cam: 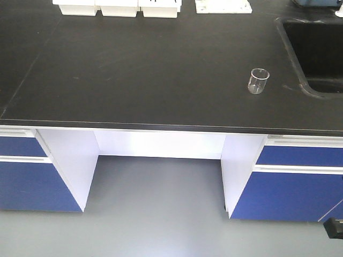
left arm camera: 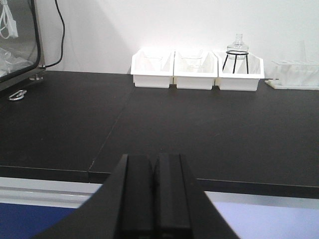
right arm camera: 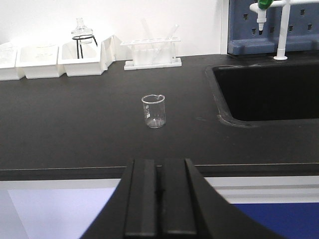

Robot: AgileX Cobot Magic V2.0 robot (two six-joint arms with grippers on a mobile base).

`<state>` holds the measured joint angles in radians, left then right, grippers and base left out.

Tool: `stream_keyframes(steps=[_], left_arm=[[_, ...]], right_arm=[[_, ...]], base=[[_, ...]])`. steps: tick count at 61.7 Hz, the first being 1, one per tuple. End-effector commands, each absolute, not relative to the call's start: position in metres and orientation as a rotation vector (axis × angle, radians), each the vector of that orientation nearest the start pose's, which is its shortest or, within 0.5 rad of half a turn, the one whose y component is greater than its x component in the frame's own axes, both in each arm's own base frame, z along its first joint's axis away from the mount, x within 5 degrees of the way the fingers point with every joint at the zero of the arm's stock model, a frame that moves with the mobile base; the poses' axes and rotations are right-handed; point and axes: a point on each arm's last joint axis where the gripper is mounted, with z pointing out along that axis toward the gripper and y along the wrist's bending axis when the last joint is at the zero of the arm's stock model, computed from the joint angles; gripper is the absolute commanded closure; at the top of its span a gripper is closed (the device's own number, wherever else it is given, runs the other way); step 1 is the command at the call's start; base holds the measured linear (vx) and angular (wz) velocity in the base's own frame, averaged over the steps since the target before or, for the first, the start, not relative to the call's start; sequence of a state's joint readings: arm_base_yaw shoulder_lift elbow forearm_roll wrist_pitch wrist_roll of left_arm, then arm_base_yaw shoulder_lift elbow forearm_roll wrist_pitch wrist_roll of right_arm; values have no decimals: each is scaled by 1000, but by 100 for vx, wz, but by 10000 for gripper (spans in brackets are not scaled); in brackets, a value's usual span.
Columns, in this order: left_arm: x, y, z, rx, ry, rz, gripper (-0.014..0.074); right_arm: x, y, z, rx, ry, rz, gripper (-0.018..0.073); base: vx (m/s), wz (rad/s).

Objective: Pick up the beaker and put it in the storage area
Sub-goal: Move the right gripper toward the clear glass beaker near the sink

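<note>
Right hand [right arm camera: 160, 199] is clenched, its two fingers pressed flat together with nothing between them. It hangs off the desk [cam: 134, 80], just outside the front edge and well above it. The beaker [right arm camera: 153, 110] is straight ahead of this hand and a touch left of its centre line, well apart from it, with bare black top between the two. No contact.

Left hand [left arm camera: 154, 196] is clenched too and grips nothing. It sits outside the front edge of the left part of the desk and faces the back edge.

The beaker stands upright, clear glass, pour lip toward the back. It is on the right part of the desk, nearer the front edge than the back, just left of the front left corner of the sink [right arm camera: 269, 92] and not touching the sink rim.

Along the back edge stand three white trays [left arm camera: 195, 69]. The right one holds a glass flask [left arm camera: 236, 50] on a black wire stand. A white tube rack [right arm camera: 152, 52] sits beside them toward the sink, and a white tap [right arm camera: 281, 30] rises behind the sink.

Blue drawers [cam: 300, 187] sit under the desk at both ends, with grey floor [cam: 161, 214] in the gap between.
</note>
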<state>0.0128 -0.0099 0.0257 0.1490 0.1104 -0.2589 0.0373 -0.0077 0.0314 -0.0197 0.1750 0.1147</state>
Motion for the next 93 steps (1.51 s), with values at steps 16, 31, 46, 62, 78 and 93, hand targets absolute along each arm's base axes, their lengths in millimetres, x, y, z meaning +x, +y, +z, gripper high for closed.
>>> stream_keyframes(steps=[16,31,46,62,78,93], left_arm=[[56,1,196,-100,1527,-90,605],[56,1,196,-100,1527,-90,605],[56,1,196,-100,1527,-90,605],[56,1,196,-100,1527,-90,605],[56,1,196,-100,1527,-90,605],[56,1,196,-100,1527,-90,605]], right_arm=[[56,2,192,40,1594,89,559],[56,2,192,40,1594,89,559],[56,2,192,41,1594,90,559],[56,2,192,41,1594,90,559],[56,2,192,41,1594,90,559],[56,2,192,41,1594,90,559]], base=[[0,0],[0,0],[0,0],[0,0],[0,0],[1,-1]])
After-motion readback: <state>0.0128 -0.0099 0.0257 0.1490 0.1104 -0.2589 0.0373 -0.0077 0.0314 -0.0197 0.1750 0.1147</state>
